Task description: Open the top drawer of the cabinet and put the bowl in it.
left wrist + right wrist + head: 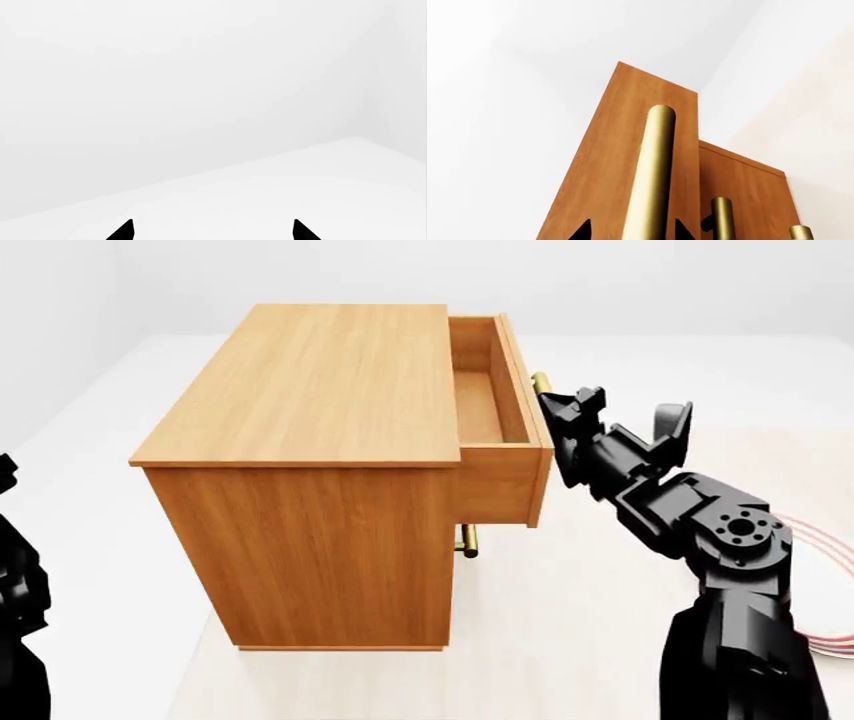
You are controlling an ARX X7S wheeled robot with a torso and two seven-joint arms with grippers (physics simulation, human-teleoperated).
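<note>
While the orange-brown wooden cabinet's (320, 440) top drawer (501, 410) stands pulled out, the right gripper's (630, 231) fingers straddle its brass bar handle (654, 170); grip uncertain

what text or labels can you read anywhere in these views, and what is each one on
None: no words, numbers, brands or signs are readable in any view.
The cabinet and its open top drawer show only plain wood grain.
The brass handle is bare metal.
The right gripper and left gripper are plain black, unmarked.
</note>
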